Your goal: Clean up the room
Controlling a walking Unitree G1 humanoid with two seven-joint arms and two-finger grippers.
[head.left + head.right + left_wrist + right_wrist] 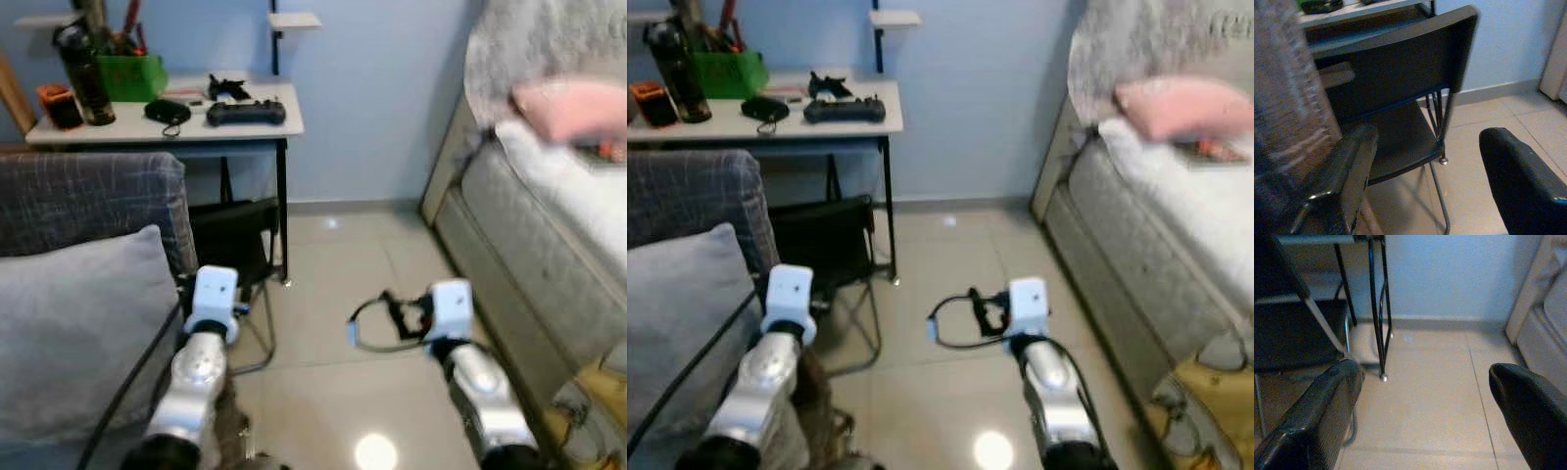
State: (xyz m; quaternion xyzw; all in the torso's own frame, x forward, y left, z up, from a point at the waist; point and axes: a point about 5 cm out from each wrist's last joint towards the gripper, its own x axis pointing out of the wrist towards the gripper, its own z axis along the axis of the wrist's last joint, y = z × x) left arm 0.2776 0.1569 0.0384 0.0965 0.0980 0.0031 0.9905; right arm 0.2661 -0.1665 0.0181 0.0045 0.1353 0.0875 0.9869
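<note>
In the upper left of the frame a surface [265, 125] is set against the wall. On it, a bottle [83, 73] and a bin [130, 76] are placed at the left, a controller [246, 114] at the right. A chair [235, 245] is tucked under it. A sofa [88, 201] with a cushion [78, 333] on it is found at the left edge, before the surface. A bed [549, 196] is seen along the right edge, with a pillow [573, 108] on it. Between sofa and bed the floor [333, 294] is seen, a cable [377, 323] looping from the right gripper above it.
</note>
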